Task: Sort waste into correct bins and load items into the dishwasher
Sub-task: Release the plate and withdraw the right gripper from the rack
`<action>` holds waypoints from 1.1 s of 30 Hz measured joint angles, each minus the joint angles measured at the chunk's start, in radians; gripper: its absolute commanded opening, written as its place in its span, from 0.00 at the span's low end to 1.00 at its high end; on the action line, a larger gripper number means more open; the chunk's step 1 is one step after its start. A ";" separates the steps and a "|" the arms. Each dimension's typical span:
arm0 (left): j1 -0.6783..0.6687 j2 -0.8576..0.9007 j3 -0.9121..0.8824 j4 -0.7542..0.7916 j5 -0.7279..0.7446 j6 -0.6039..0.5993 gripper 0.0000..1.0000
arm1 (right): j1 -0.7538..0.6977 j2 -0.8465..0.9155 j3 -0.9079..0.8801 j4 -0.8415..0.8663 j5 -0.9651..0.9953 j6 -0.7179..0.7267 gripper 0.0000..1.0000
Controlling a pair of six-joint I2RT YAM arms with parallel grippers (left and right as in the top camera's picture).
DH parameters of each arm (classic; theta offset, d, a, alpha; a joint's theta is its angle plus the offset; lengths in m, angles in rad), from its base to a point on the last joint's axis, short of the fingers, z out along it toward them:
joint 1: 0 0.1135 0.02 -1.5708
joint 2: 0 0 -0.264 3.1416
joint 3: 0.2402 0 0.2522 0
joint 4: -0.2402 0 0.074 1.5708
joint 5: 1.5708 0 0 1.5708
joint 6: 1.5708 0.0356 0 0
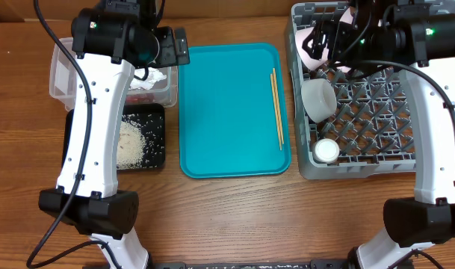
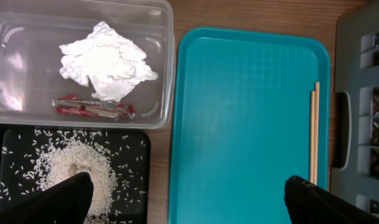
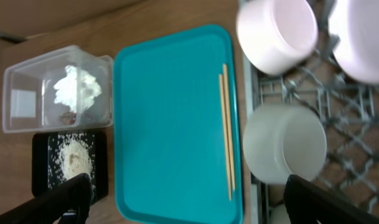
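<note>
Two chopsticks (image 1: 276, 108) are the only dishes not yet in the rack (image 1: 376, 142), going by the overhead view. They're thin pale wood, side by side, flat on the teal tray (image 1: 227, 112) just inside its right rim. A bowl (image 1: 318, 97) and a cup (image 1: 326, 152) sit in the rack's left part. Waste looks sorted: napkin (image 1: 154, 75) in the clear tub (image 1: 59, 75), rice (image 1: 130, 142) in the black tray (image 1: 158, 153). Arms cover the jaws from up here, so can't read them.

Left wrist view: left gripper (image 2: 188, 180) is spread wide w/ nothing between its fingers. A wrapper (image 2: 93, 107) lies in the tub next to the napkin. The chopsticks are well off to its right.

Right wrist view: right gripper (image 3: 188, 180) is also spread wide & empty, with the chopsticks just right of centre below it.

Risks, imo:
- The sticks are so thin & flat that the fingers could catch only one, or scrape the tray and roll them.
- The rim is right beside them, so a finger may land on it.
- A loose pinch would let them pivot once lifted.
- The rack's open grid prob. lets them drop through if laid wrong.
- A second bowl (image 3: 276, 34) sits by the rack edge, so the arm could knock it.
</note>
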 measured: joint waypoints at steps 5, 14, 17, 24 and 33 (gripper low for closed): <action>0.000 0.000 0.000 0.025 0.004 0.000 1.00 | 0.002 0.000 0.000 -0.021 0.029 0.077 1.00; 0.000 0.000 0.000 0.026 0.011 0.000 1.00 | 0.031 0.000 0.000 -0.022 0.059 0.121 1.00; 0.000 0.000 0.000 0.026 0.016 0.000 1.00 | 0.033 0.000 0.000 -0.021 0.061 0.127 1.00; 0.000 0.000 0.000 0.003 0.019 0.000 1.00 | 0.033 0.000 0.000 -0.023 0.065 0.129 1.00; 0.000 0.000 0.000 -0.073 0.023 0.000 1.00 | 0.072 0.000 0.000 -0.028 0.075 0.129 1.00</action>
